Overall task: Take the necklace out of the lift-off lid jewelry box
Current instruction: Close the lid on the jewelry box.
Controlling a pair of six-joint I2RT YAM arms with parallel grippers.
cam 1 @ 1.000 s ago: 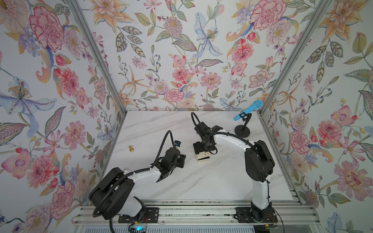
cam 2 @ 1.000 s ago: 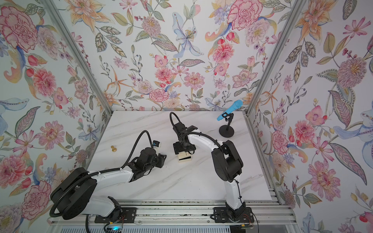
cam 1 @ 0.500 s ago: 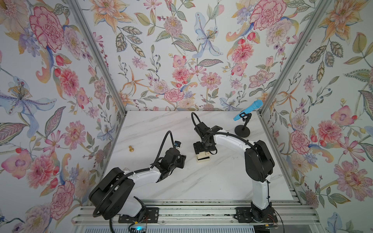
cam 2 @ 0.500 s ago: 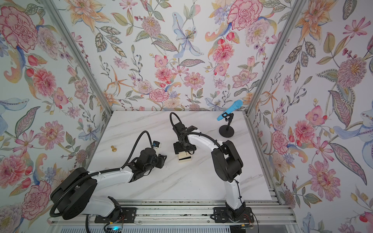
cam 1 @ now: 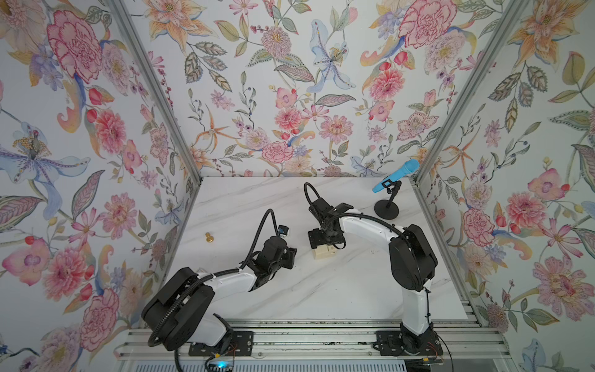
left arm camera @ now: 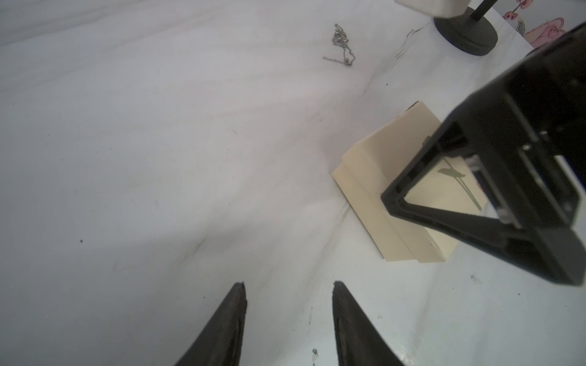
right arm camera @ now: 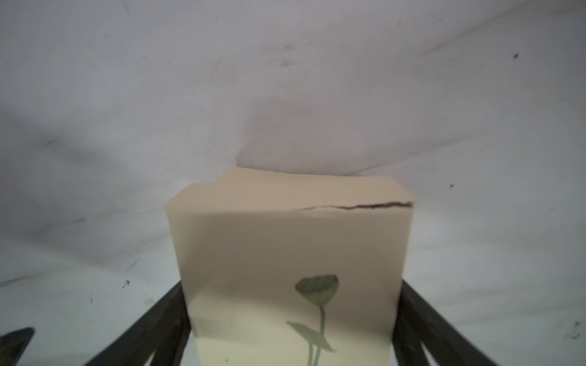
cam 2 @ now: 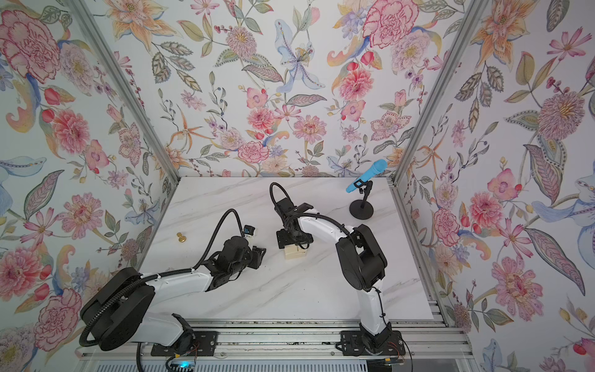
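A small gold knob (cam 1: 209,238) sits alone near the left edge of the white marble table (cam 1: 251,203), well apart from everything else.

To its right, the left gripper (cam 1: 290,254) hangs low over the table and points toward the middle. In its own wrist view the two dark fingertips (left arm camera: 239,298) stand a moderate gap apart. Only bare table shows between them, so the jaws are partly open and hold nothing.

Next comes the cream box (cam 1: 325,253), which rests on the table near the centre. Its lid (right arm camera: 285,253), marked with a thin dark flower stem, is on the base. It sits slightly askew: the base juts out along one side, and a thin dark gap shows under one edge of the lid. The right gripper (cam 1: 323,241) hangs directly over the box, pointing down. Its jaws are spread wide, with one finger (right arm camera: 168,313) on each side of the lid and close against it. Whether they press on the lid or merely flank it cannot be told.

The necklace (left arm camera: 342,44) is outside the box. It lies in a small silvery heap on the bare table, clear of both grippers, and the box stands off to one side of it. It shows clearly only in the left wrist view, which places it near the round black base of the stand (cam 1: 386,213).

That stand is at the far right corner of the table and holds a blue microphone (cam 1: 396,175) tilted upward.
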